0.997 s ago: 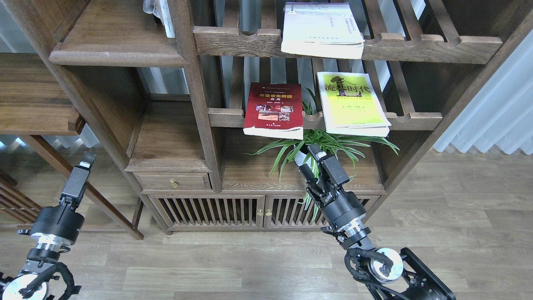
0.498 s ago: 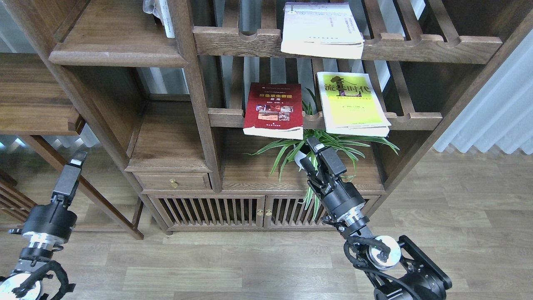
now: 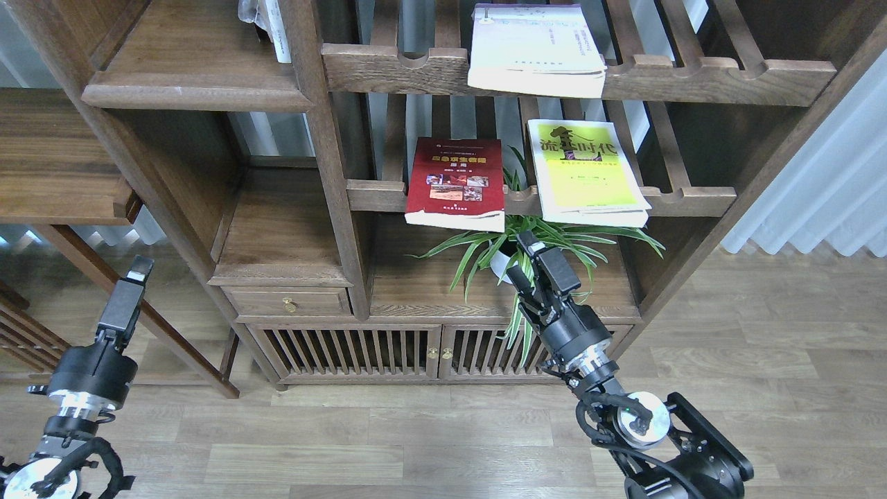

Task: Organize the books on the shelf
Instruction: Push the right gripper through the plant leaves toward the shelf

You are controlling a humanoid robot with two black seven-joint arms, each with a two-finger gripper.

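Note:
Three books lie flat on the slatted racks. The white-lavender book [image 3: 537, 48] is on the upper rack. The dark red book [image 3: 457, 181] and the lime-yellow book [image 3: 585, 173] lie side by side on the middle rack, overhanging its front rail. A solid plank shelf [image 3: 194, 76] with a moulded front edge is at upper left and holds no books. My right gripper [image 3: 528, 258] is open and empty, below the red and yellow books, in front of a plant. My left gripper [image 3: 138, 274] is low at far left, seen side-on and away from the bookcase.
A potted spider plant [image 3: 547, 239] stands on the cabinet top under the middle rack. A lower solid shelf [image 3: 280, 235] with a small drawer is left of it. A bagged white item [image 3: 267, 21] stands at top left. A separate wooden table [image 3: 55, 173] is at far left.
My right gripper has moved slightly. My left gripper shifted a little left and back. The books have not moved.

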